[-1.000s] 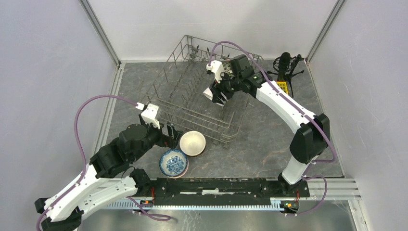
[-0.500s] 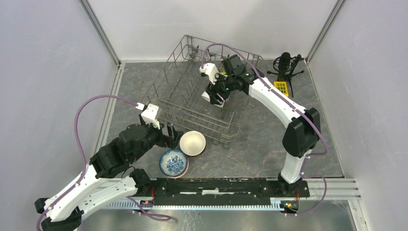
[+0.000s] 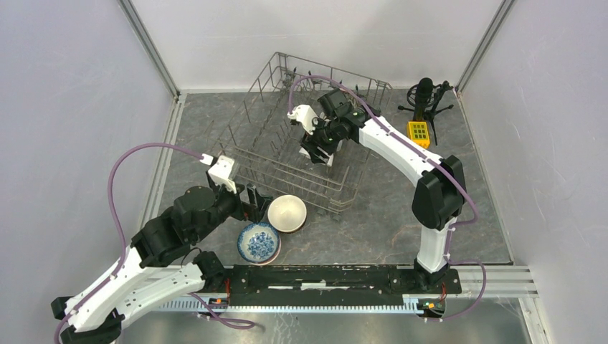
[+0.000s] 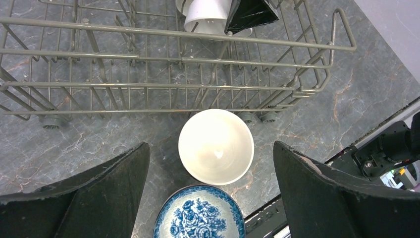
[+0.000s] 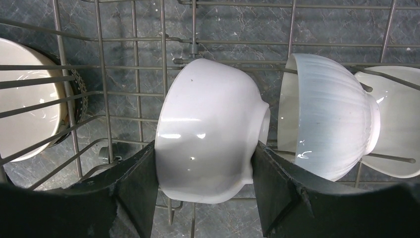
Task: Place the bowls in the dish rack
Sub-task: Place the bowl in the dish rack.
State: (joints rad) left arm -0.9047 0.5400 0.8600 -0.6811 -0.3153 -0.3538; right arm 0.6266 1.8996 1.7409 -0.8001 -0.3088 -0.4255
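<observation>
- Right tool (image 3: 315, 140) has moved lower over the rack (image 3: 272, 161) since a second ago; the left arm has barely shifted.
- Right tool is clamped on a white bowl (image 5: 208, 129), tipped on its side among the tines, just beside a ribbed bowl (image 5: 327, 119).
- Left tool (image 4: 210, 148) is wide open, holding nothing, hovering above the cream bowl (image 4: 216, 163).
- Cream bowl sits on the counter (image 4: 346, 99) right by the rack, blue bowl (image 4: 198, 218) just beside it.

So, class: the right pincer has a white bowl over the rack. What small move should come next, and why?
Probably ease the plain white bowl straight down. The right pincer grips it on its side above the dish rack wires, beside a ribbed bowl already standing there, so it seems not yet seated.
</observation>
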